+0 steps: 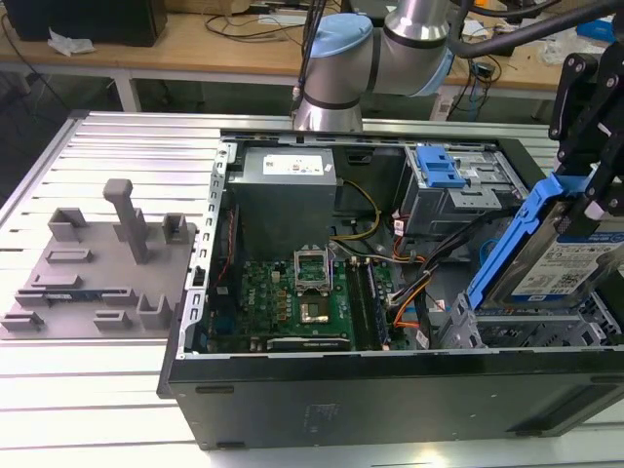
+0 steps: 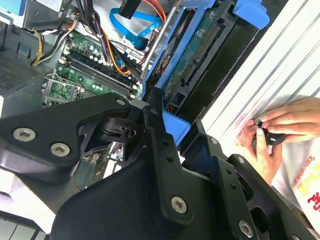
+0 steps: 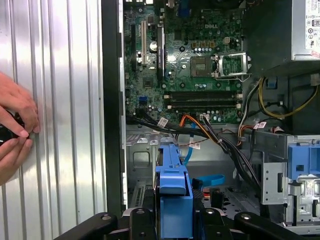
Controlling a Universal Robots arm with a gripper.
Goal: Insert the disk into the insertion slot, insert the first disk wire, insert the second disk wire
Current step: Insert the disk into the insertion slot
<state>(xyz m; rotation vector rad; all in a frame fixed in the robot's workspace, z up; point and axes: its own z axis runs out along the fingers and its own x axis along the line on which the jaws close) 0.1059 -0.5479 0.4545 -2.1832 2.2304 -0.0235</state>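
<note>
My gripper is shut on the disk, a silver drive with a white label in a blue carrier. In the exterior view the disk hangs tilted over the right end of the open computer case, just above the insertion slot, a grey perforated cage. The first wrist view has the carrier's blue edge clamped between the black fingers. The disk's circuit-board underside faces the second wrist view. The first disk wire, a red-orange bundle, and the second disk wire, a flat blue cable, lie loose inside the case.
A taller grey cage with a blue latch stands behind the slot. The motherboard and power supply fill the case's middle. A grey fixture plate lies at the exterior view's left. A person's hands rest on the ribbed table beside the case.
</note>
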